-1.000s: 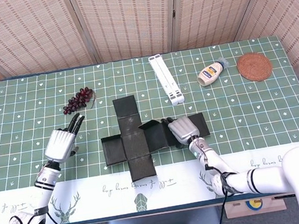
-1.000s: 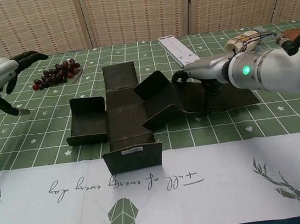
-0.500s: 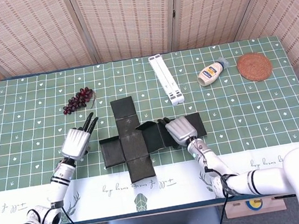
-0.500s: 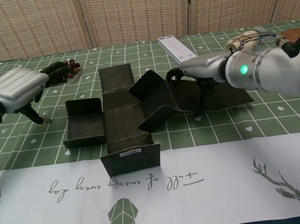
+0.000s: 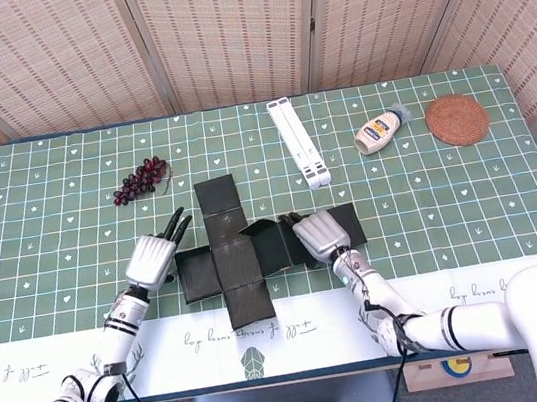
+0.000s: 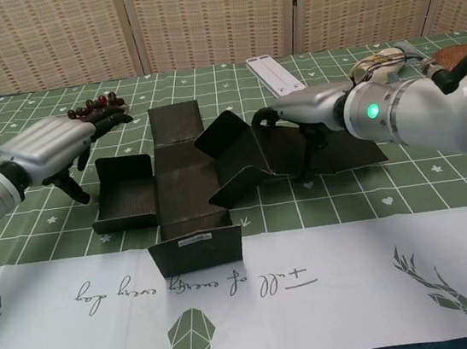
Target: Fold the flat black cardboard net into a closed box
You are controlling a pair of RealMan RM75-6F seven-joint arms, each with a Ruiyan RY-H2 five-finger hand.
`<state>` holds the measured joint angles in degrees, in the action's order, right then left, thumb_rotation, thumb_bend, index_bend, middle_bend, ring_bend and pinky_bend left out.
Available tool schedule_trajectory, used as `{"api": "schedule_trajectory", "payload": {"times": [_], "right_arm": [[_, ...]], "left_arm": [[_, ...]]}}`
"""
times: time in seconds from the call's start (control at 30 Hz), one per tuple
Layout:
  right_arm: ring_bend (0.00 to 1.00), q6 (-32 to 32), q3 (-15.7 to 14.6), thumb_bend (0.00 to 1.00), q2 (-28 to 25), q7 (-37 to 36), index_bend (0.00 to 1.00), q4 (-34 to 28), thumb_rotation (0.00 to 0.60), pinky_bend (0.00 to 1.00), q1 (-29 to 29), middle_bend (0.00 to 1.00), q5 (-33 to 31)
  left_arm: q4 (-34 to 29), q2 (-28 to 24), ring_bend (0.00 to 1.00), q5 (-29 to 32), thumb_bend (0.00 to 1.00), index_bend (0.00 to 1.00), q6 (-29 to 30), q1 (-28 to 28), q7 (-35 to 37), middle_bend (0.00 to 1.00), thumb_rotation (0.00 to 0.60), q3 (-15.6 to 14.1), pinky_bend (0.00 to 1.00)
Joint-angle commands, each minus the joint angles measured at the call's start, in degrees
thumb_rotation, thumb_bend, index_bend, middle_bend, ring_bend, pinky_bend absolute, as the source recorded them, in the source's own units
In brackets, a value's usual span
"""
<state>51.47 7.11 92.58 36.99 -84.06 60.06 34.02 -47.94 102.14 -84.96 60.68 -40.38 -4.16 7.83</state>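
Note:
The black cardboard net (image 5: 237, 258) lies cross-shaped on the green cloth, mid-table. In the chest view the net (image 6: 184, 181) has its left, near and right flaps standing up, and the far panel lies flat. My left hand (image 5: 155, 259) is open with fingers stretched out. In the chest view the left hand (image 6: 51, 145) hovers just left of the upright left flap, apart from it. My right hand (image 5: 318, 237) lies palm-down over the net's right arm. In the chest view the right hand (image 6: 315, 105) has its fingertips (image 6: 266, 119) against the tilted right flap, and the thumb points down onto the flat panel.
Dark grapes (image 5: 141, 179) lie behind the left hand. A white folded stand (image 5: 298, 142), a sauce bottle (image 5: 380, 130) and a woven coaster (image 5: 457, 119) sit at the back right. A white runner (image 6: 317, 288) edges the table's near side.
My left hand has swung right, close to the net's left flap. The right hand and the whole net have slid a little left, with the right flap tilted about as before.

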Motion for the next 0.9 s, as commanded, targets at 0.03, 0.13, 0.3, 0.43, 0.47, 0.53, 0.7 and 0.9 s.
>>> {"api": "schedule_trajectory", "payload": {"times": [0.03,0.13,0.3,0.43,0.47,0.53,0.7,0.9], "right_arm": [[0.79,-0.08,0.03,0.33,0.27,-0.09,0.14,0.3,0.6,1.0,-0.03,0.24,0.37],[0.79,-0.1,0.07,0.33,0.39,-0.28,0.14,0.43,0.6,1.0,-0.11,0.25,0.9],[0.8,-1.81,-0.45,0.34,-0.38,-1.22,0.14,0.54,0.6,1.0,-0.23,0.25,3.91],[0.8,-4.39,-1.23,0.35,-2.12,-1.83,0.15,0.73,0.6,1.0,0.36,0.26,8.7],[0.8,-4.81,-1.51,0.35,-2.6,-1.62,0.16,0.69,0.6,1.0,0.66,0.26,10.25],[0.8,-5.34,-1.85,0.35,-3.24,-1.24,0.17,0.58,0.6,1.0,1.13,0.27,12.18],[0.81,-7.2,-2.74,0.35,-4.8,1.04,0.17,0.53,0.6,1.0,3.06,0.27,15.08],[0.81,-8.22,-3.3,0.35,-5.96,2.79,0.19,0.76,0.6,1.0,4.93,0.28,18.89]], "left_arm": [[-1.83,0.41,0.56,-0.07,0.09,0.0,0.19,-0.45,4.69,0.0,0.6,-0.08,0.67],[-4.25,-0.12,0.56,0.67,0.09,0.0,-0.36,-0.57,8.78,0.0,0.6,0.43,0.67],[-8.35,-1.84,0.56,-0.65,0.09,0.0,2.21,-0.26,16.69,0.0,0.6,0.47,0.67],[-11.2,-3.34,0.55,-1.97,0.09,0.0,4.15,0.22,23.42,0.0,0.6,-0.05,0.67],[-12.08,-3.9,0.54,-2.1,0.09,0.0,4.28,0.31,25.53,0.0,0.6,-0.15,0.67],[-13.29,-4.66,0.54,-1.99,0.09,0.0,4.18,0.44,28.32,0.0,0.6,-0.21,0.67],[-16.16,-7.09,0.53,-1.99,0.09,0.0,1.45,0.29,33.07,0.0,0.6,-1.7,0.67],[-18.28,-8.79,0.52,-1.73,0.09,0.0,-0.81,0.37,36.57,0.0,0.6,-3.09,0.67]]}}
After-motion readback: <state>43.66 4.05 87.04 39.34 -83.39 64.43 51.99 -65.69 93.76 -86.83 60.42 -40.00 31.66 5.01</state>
